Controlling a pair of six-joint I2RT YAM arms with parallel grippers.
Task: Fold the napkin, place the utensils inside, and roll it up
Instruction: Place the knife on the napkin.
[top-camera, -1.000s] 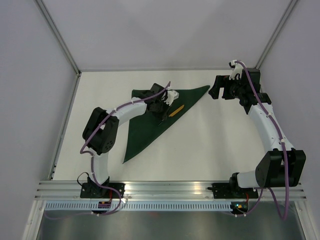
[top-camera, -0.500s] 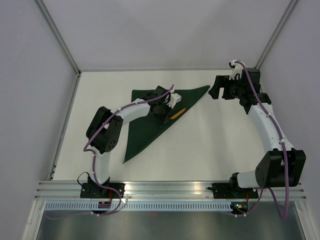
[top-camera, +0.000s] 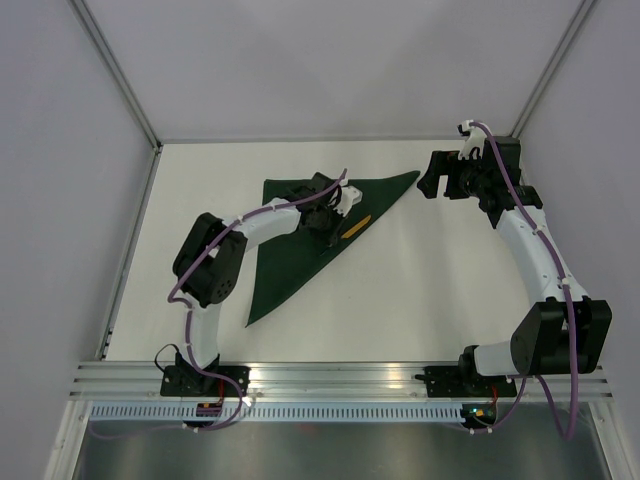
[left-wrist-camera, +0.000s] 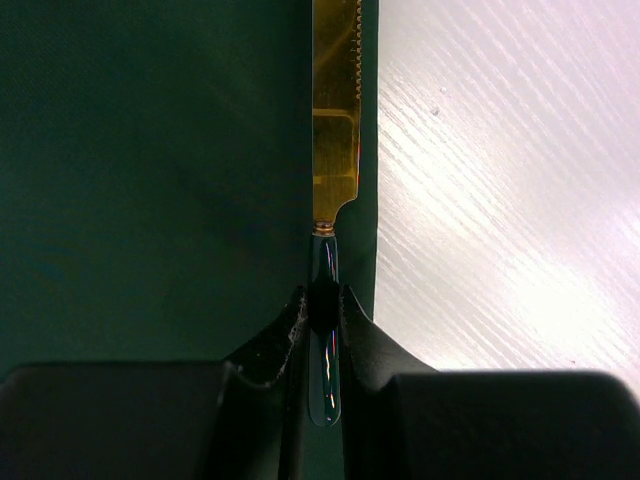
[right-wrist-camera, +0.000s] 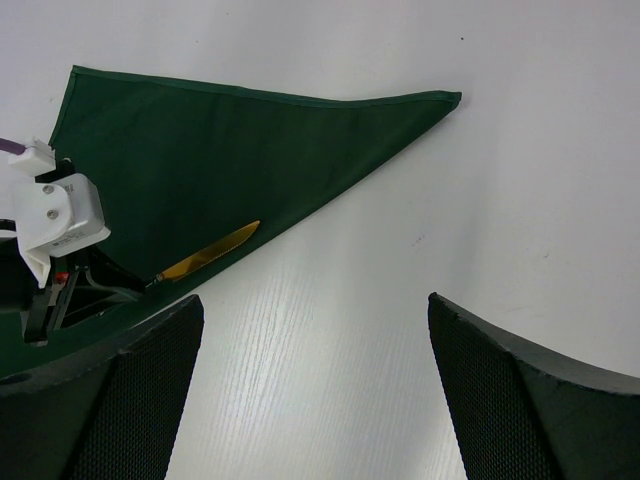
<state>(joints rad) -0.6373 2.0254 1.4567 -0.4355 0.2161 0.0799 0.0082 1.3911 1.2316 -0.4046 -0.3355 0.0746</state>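
Note:
The dark green napkin (top-camera: 285, 262) lies folded into a triangle on the white table, also seen in the left wrist view (left-wrist-camera: 150, 180) and the right wrist view (right-wrist-camera: 200, 140). A knife (top-camera: 353, 224) with a gold serrated blade (left-wrist-camera: 335, 110) and a dark glossy handle lies along the napkin's long folded edge. My left gripper (left-wrist-camera: 323, 300) is shut on that handle; its white housing shows from the right wrist (right-wrist-camera: 55, 215), with the knife blade (right-wrist-camera: 205, 252) beside it. My right gripper (top-camera: 432, 175) hangs open at the back right, its fingertips (right-wrist-camera: 180, 320) wide apart over bare table.
Bare white table (top-camera: 420, 290) spreads right of and in front of the napkin. Grey walls enclose the back and both sides. A metal rail (top-camera: 330, 378) runs along the near edge by the arm bases.
The left arm's elbow has shifted slightly right and its wrist has turned a little, the knife staying held over the napkin's edge. The right arm has not moved.

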